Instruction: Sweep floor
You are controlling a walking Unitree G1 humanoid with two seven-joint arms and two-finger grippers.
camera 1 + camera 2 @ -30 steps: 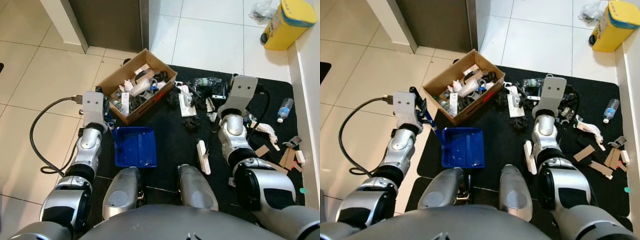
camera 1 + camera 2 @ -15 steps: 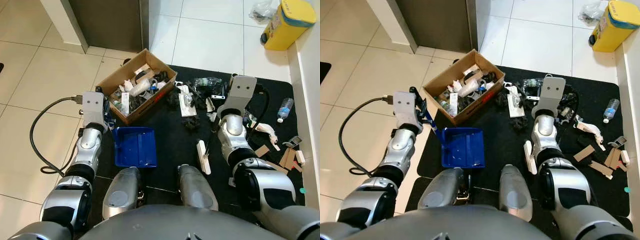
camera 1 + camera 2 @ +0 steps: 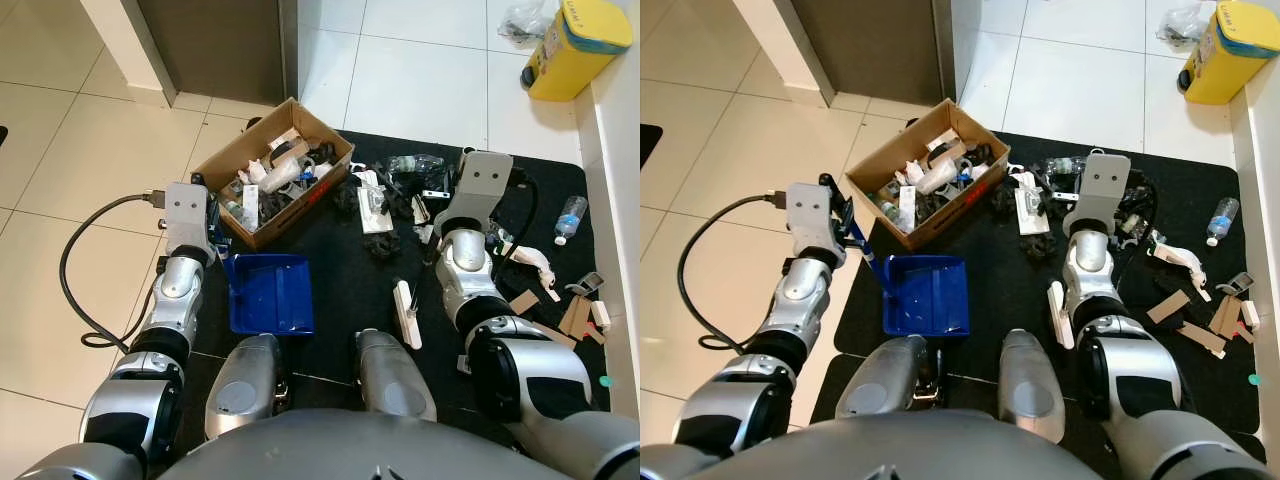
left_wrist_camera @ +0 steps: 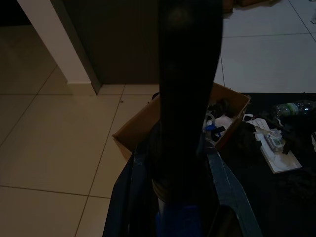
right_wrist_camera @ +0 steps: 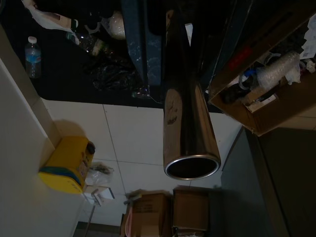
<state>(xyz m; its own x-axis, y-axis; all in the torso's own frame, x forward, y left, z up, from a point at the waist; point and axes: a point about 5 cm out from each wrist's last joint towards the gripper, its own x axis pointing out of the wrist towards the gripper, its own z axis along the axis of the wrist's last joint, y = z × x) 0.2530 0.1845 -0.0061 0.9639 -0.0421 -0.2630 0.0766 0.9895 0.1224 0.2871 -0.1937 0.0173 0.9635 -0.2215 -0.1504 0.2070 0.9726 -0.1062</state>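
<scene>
— Blue plastic is seen first: a dustpan (image 3: 271, 293) is laid flat on the black mat (image 3: 340, 290), just in front of the robot's knees, with its handle raised toward the left gripper (image 3: 847, 232).

— Is the handle clamped?

— It is held there, as far as can be judged; in the left wrist view the dark handle (image 4: 190, 74) is seen between the two fingers, so the left gripper is taken as closed on it.

— And the right gripper?

— A shiny metal tube (image 5: 190, 133), apparently a broom pole, is seen running straight out from the right wrist camera, with the fingers in view on both sides of it. Whether they are closed cannot be told. From the head, the right arm (image 3: 468, 250) is seen stretched over the mat toward the litter.

— Where is the litter placed?

— A cardboard box (image 3: 275, 175) full of scraps is set at the mat's far left corner, just beyond the dustpan. Black and white rubbish (image 3: 378, 205) is scattered beside the box, a plastic bottle (image 3: 568, 218) is lying near the mat's right edge, and cardboard pieces (image 3: 580, 312) are strewn nearer the robot. A yellow bin (image 3: 575, 45) is stood on the tiles, well apart.
</scene>
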